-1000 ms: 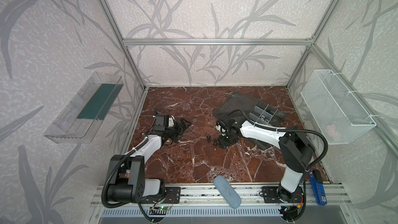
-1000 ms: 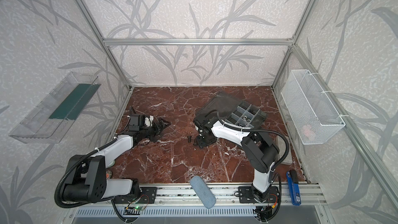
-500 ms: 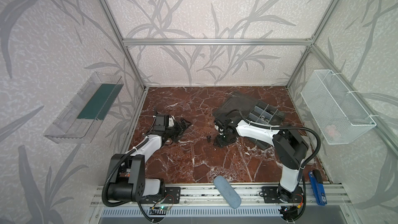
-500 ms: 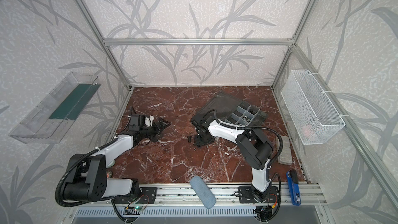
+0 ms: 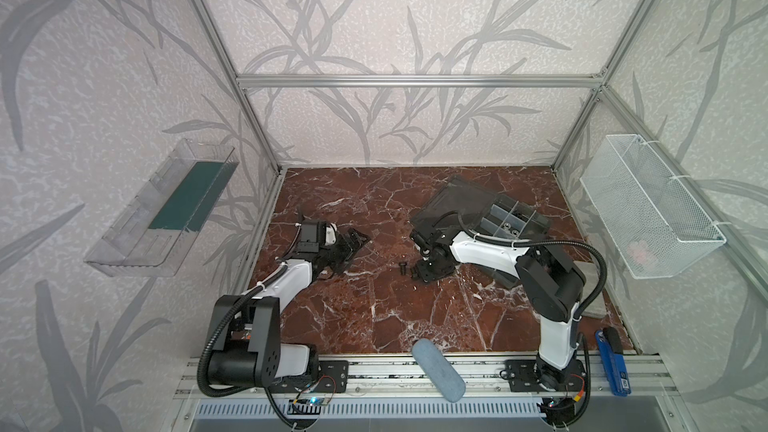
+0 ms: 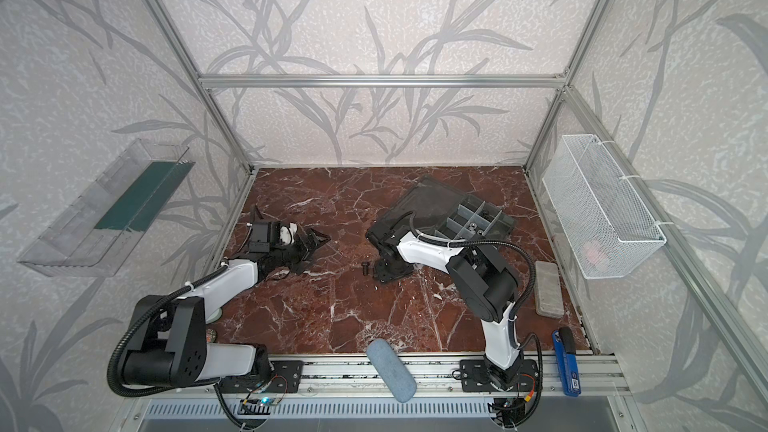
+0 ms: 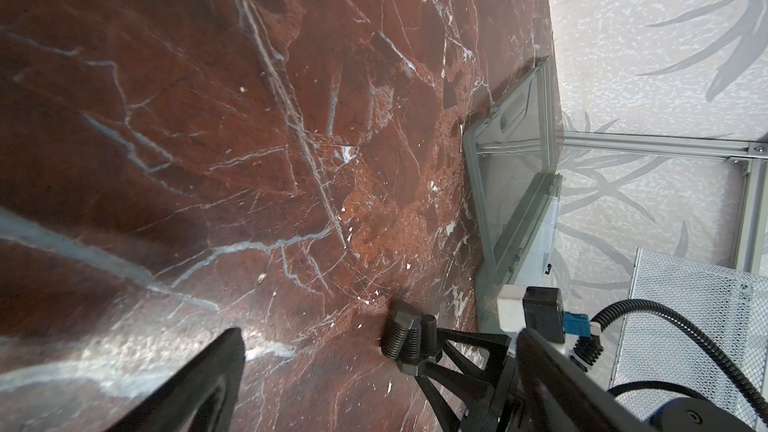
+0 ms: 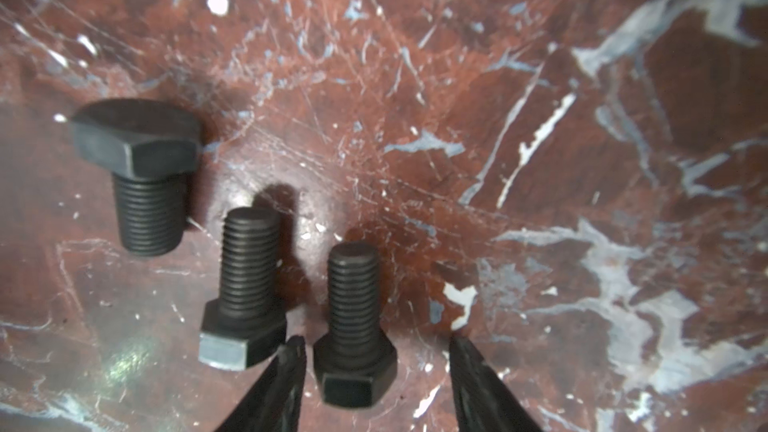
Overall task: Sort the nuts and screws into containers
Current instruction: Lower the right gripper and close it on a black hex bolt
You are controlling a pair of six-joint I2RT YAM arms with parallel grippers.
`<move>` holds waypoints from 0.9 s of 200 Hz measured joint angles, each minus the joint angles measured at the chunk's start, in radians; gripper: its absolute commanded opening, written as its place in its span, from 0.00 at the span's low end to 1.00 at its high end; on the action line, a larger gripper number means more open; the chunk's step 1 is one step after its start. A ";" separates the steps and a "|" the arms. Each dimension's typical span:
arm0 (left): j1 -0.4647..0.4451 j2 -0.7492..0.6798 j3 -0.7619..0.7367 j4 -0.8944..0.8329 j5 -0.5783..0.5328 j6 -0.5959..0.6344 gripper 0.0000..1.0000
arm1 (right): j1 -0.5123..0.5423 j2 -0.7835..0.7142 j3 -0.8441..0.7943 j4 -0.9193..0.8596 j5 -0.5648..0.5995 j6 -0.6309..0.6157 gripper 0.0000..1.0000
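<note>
Three black screws [image 8: 353,326] with hex heads lie close together on the red marble floor, seen as a small dark cluster [image 5: 403,268] [image 6: 365,267] in both top views. My right gripper [image 8: 374,349] [image 5: 419,274] is open and low over them, its two fingertips on either side of one screw's head, with a gap on one side. The containers are compartments of the grey organizer box [image 5: 536,220] [image 6: 505,222], open behind the right arm. Small shiny pieces that look like nuts [image 5: 505,226] lie in one compartment. My left gripper [image 5: 357,238] [image 7: 380,351] is open and empty, left of the screws.
A white wire basket [image 5: 648,209] hangs on the right wall and a clear tray [image 5: 166,209] on the left wall. A grey pad [image 6: 548,288] lies at the floor's right edge. A blue-grey oblong [image 5: 438,369] and a blue tool [image 5: 611,359] rest on the front rail.
The right arm has shifted a little leftward toward the screws and its jaws have narrowed slightly. The left arm has not moved.
</note>
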 measured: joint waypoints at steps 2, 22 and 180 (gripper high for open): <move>0.000 0.001 0.000 0.000 0.000 0.000 1.00 | 0.000 0.000 0.001 0.000 0.001 0.000 0.53; 0.000 0.007 0.000 0.002 0.000 0.000 0.99 | 0.000 0.010 0.012 0.002 0.008 0.000 0.48; 0.000 0.021 0.000 0.014 0.000 0.000 0.99 | 0.007 0.032 0.042 -0.017 0.039 -0.012 0.08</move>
